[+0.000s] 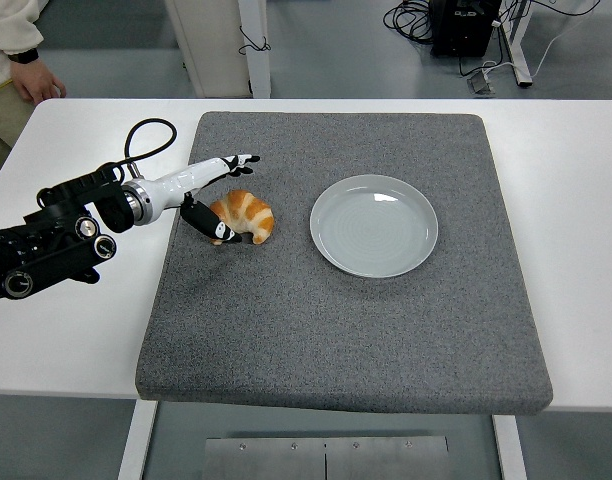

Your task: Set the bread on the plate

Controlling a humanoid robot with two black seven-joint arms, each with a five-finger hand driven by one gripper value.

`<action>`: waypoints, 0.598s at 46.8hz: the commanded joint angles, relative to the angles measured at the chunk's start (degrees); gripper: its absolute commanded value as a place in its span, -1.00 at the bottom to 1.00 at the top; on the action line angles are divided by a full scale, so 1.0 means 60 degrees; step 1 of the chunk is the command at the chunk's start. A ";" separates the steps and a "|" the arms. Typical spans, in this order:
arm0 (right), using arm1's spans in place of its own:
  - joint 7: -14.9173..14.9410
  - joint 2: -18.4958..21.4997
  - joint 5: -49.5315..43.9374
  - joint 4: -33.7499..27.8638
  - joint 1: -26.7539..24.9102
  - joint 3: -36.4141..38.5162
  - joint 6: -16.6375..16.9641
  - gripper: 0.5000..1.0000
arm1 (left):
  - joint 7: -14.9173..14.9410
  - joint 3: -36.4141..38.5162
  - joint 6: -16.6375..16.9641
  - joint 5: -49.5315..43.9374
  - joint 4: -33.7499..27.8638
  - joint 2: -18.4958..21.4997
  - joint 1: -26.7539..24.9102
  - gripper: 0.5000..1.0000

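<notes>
bread (247, 216) on the grey mat (336, 330), well left of the empty plate (374, 225). left hand (214, 195) spread wide around it, thumb at the near-left side, fingers over the far edge, not closed. best to close evenly before lifting off the bench (76, 320).

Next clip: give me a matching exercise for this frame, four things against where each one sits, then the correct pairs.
Things:
1. bread
2. plate
3. left robot hand
4. grey mat

Places:
A. right of the bread, nothing in it
B. covering the middle of the white table
C. on the mat's left part, at the robot hand
D. reaching in from the left, fingers around the bread

Pairs: 1-C, 2-A, 3-D, 4-B
</notes>
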 commanded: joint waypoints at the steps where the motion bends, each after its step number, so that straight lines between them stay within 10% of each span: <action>1: 0.0001 0.0000 0.0000 -0.0001 0.0001 0.0006 -0.0001 1.00 | -0.0004 0.0002 0.0010 -0.0008 0.0092 -0.0140 0.0073 0.88; 28: 0.0001 0.0000 0.0000 -0.0001 0.0001 0.0006 -0.0001 1.00 | -0.0121 -0.0027 0.0362 -0.0022 0.0663 -0.0477 0.0161 0.88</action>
